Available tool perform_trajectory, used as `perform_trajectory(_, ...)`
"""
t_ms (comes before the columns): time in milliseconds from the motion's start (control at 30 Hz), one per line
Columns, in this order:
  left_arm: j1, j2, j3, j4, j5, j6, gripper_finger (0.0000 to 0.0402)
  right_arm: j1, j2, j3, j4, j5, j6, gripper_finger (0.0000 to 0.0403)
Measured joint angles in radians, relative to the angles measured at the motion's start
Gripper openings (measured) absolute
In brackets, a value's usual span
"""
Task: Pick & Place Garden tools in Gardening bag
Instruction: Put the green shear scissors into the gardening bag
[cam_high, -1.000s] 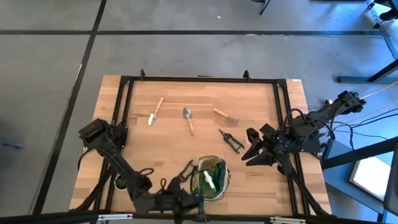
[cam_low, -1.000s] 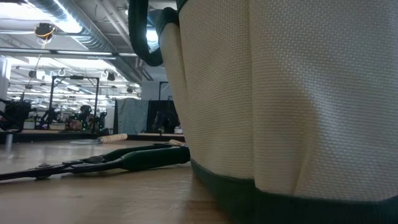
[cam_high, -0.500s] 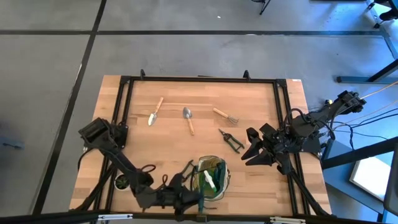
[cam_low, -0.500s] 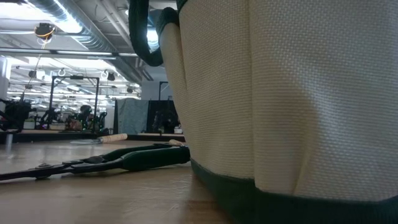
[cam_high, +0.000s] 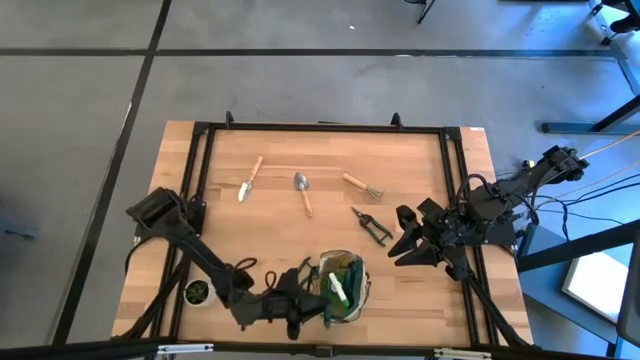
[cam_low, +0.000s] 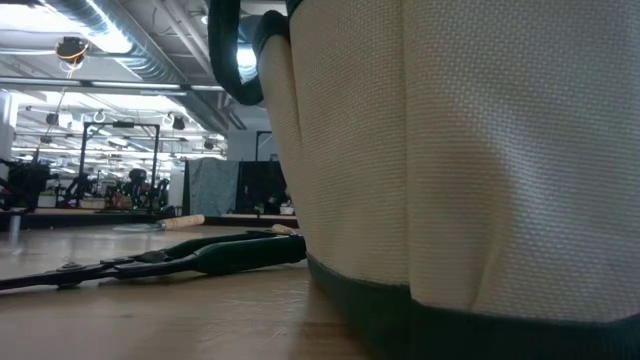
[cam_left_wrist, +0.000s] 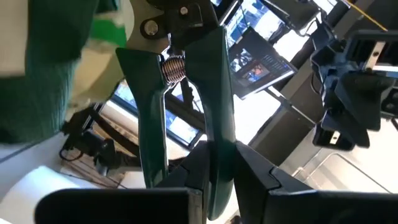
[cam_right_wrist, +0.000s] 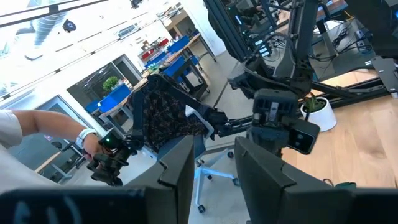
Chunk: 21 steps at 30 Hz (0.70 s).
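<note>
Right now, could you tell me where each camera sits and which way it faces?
High: overhead, straight down on table, bag, left tool, right tool.
Low: tabletop height, level across; bag fills it, pruning shears beside; no arm.
Left wrist: looks past left tool, shut on green-handled shears.
Right wrist: looks past open right tool toward potted plant.
Shared: high and low both show the bag.

Gardening bag (cam_high: 340, 288) sitting at table (cam_high: 420, 290) near edge, spray bottle (cam_high: 333, 290) lying inside. Behind it, left to right: two trowels (cam_high: 249, 179) (cam_high: 303, 192), fork (cam_high: 363, 186), pruning shears (cam_high: 369, 226). Potted plant (cam_high: 197, 292) sitting left of bag.
</note>
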<state>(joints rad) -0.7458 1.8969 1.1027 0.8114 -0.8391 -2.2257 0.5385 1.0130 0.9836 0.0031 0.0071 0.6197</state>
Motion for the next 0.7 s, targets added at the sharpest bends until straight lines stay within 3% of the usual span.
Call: perform_trajectory(700,0.084,0.000,-0.136,-0.015,0.096,0.002,0.0038,0.000,0.000,0.000,0.001,0.000,0.027,0.0116)
